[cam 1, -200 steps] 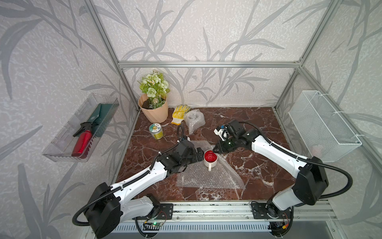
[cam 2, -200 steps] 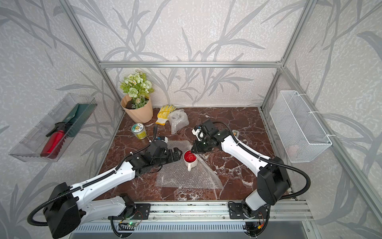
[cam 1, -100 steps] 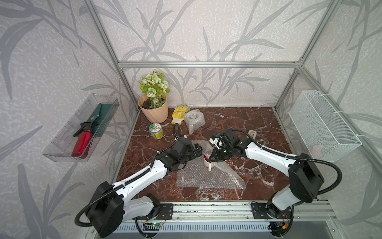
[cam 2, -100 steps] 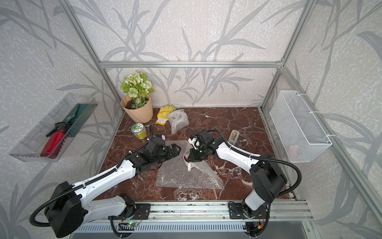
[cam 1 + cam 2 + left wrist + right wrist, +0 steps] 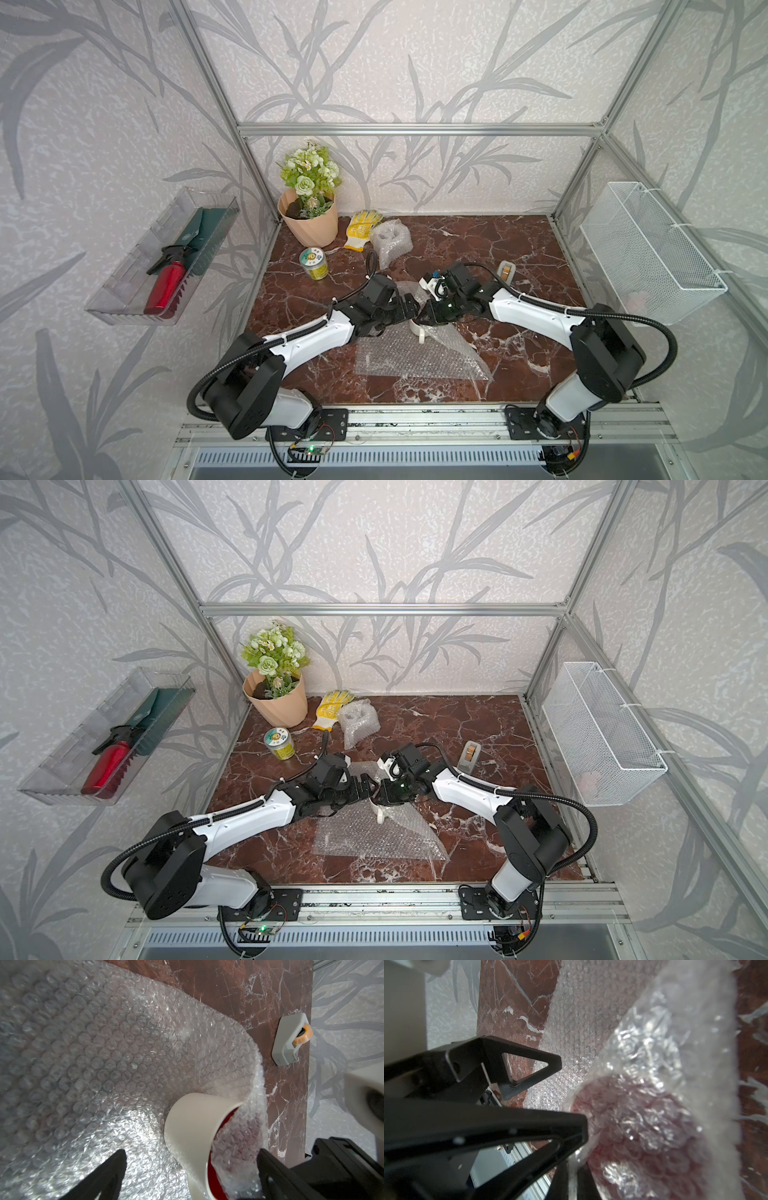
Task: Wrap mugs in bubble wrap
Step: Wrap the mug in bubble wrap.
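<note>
A white mug [image 5: 193, 1126] with a glossy red inside stands on a flat sheet of bubble wrap [image 5: 415, 357] mid-table. In both top views only its handle [image 5: 422, 336] [image 5: 379, 812] and a strip of its white side show below the two grippers. My right gripper [image 5: 572, 1178] is shut on an edge of the bubble wrap [image 5: 643, 1053], which is drawn over the mug's mouth. The red inside shows through the wrap. My left gripper [image 5: 191, 1152] is open, one finger over the mug's mouth and the other outside its left wall, not touching it. Both grippers meet over the mug [image 5: 417, 313].
At the back stand a crumpled bubble wrap bundle [image 5: 390, 241], a yellow-dotted glove [image 5: 361, 228], a green-labelled can [image 5: 314, 264] and a flower pot [image 5: 309, 220]. A grey tape dispenser [image 5: 505, 272] lies behind the right arm. A wire basket [image 5: 648, 249] hangs on the right wall.
My right gripper has come down lower over the mug, carrying the wrap's edge across the mouth. The left gripper has shifted slightly around the mug. The red inside no longer shows from above.
</note>
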Controlling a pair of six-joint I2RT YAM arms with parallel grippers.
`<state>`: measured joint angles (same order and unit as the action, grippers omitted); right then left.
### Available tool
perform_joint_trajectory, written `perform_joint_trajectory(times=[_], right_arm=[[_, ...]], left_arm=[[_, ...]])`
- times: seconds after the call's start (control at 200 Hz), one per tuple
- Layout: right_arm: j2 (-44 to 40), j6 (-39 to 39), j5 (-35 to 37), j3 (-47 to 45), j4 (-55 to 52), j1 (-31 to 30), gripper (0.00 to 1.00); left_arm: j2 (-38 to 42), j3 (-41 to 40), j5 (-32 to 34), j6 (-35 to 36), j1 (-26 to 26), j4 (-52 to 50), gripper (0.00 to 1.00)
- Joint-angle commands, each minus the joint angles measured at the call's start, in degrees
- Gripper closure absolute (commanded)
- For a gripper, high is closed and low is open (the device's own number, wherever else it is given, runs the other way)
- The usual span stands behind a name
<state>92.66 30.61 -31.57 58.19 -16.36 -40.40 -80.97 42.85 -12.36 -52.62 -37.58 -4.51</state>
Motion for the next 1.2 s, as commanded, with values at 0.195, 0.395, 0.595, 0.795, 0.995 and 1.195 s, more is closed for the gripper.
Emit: perform_joint_trajectory(times=[0.195,0.395,0.595,0.795,0.995,1.195], right_arm=[[0.55,-0.37,-2.22,-0.18,0.6,-0.38,0.87],[-1.52,-0.11,-1.67,-0.74,0.19,-0.42,0.75],[-8.5,0.5,1.82,-2.12,-3.0,-0.38,0.55],[-21.08,-0.39,16.16,-5.55,-15.66,-0.38,0.42],[-30.4,3.85,26.06,-11.0,-27.9,-0.38,0.26],[-36.1,11.38,24.51,-19.29,-29.68,-0.47,0.18]], left_arm=[[-5.59,2.46,-0.54,-0.74,0.05,2.14,0.01],[-6.48,1.08,-0.28,-0.91,0.05,1.97,0.01],[-7.74,0.58,-0.44,-1.25,0.05,2.55,0.01],[-8.77,0.42,-0.89,-1.38,0.03,3.13,0.01],[-9.49,0.47,-1.1,-1.26,0.05,3.22,0.01],[-10.76,0.78,-1.12,-1.74,0.05,2.87,0.01]])
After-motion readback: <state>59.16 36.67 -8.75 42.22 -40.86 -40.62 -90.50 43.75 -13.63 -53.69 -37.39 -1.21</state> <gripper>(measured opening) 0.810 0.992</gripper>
